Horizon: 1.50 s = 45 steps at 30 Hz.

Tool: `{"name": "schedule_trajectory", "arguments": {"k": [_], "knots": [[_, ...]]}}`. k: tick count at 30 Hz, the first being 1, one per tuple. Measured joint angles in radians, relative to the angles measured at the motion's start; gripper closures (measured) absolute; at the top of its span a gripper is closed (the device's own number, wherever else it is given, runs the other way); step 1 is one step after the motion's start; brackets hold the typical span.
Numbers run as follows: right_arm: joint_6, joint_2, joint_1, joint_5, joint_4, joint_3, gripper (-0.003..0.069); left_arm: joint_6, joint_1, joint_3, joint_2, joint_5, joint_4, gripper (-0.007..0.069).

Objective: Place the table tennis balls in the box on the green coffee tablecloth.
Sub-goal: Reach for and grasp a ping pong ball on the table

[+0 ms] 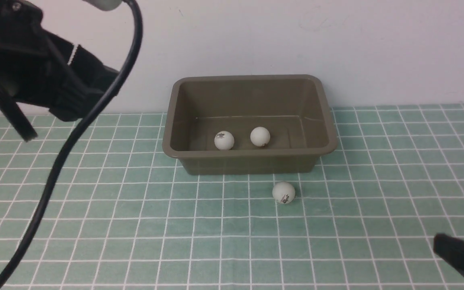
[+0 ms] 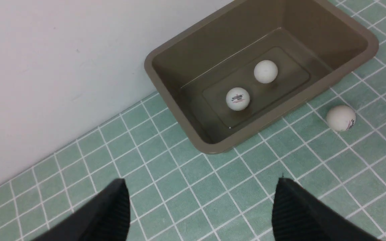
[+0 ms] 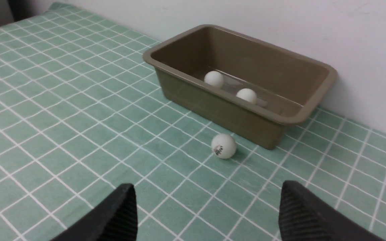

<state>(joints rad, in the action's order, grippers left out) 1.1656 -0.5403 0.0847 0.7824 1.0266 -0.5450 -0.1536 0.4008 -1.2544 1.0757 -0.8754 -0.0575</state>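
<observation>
Open cloth (image 1: 135, 225) L/R of ball (image 1: 283, 192), box (image 1: 248, 164) behind

right fingers (image 1: 461, 253) cut off, ball logo (image 1: 284, 198) unreadable

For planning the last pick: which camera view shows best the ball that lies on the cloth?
The right wrist view: the loose ball sits central, logo facing the camera. The front view shows it smaller; the left wrist view shows its logo only partly.

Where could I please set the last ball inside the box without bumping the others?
The box floor's right end, past the right-hand ball, is bare. Left of centre is crowded, with the left-hand ball beside it. Tablecloth flanking the box is open.
</observation>
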Motion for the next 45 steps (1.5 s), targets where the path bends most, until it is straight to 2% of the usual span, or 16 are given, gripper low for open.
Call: {"name": "schedule_trajectory", "arguments": {"k": [3,9,15,18,26,38,45], "knots": [[0.087,-0.186,0.000,-0.001,0.093,-0.046,0.0144,0.016,0.000,0.000,-0.021,-0.012,-0.004,0.0114],[0.138,-0.507,0.009,-0.002,0.134,-0.102,0.0144,0.008,0.000,0.000,-0.025,-0.013,0.048,0.0114],[0.138,-0.685,0.106,-0.028,0.143,-0.161,0.0144,-0.010,0.000,0.000,-0.025,-0.013,0.058,0.0114],[0.125,-0.791,0.202,-0.130,0.163,-0.206,0.0144,-0.010,0.000,0.000,-0.025,-0.014,0.058,0.0114],[0.081,-0.964,0.301,-0.269,0.200,-0.278,0.0144,-0.011,0.000,0.000,-0.025,-0.018,0.058,0.0114],[0.005,-1.169,0.318,-0.424,0.275,-0.353,0.0144,-0.018,0.000,0.000,-0.025,-0.019,0.058,0.0114],[0.002,-1.259,0.318,-0.428,0.338,-0.411,0.0144,-0.020,0.000,0.000,-0.025,-0.019,0.058,0.0114]]}}
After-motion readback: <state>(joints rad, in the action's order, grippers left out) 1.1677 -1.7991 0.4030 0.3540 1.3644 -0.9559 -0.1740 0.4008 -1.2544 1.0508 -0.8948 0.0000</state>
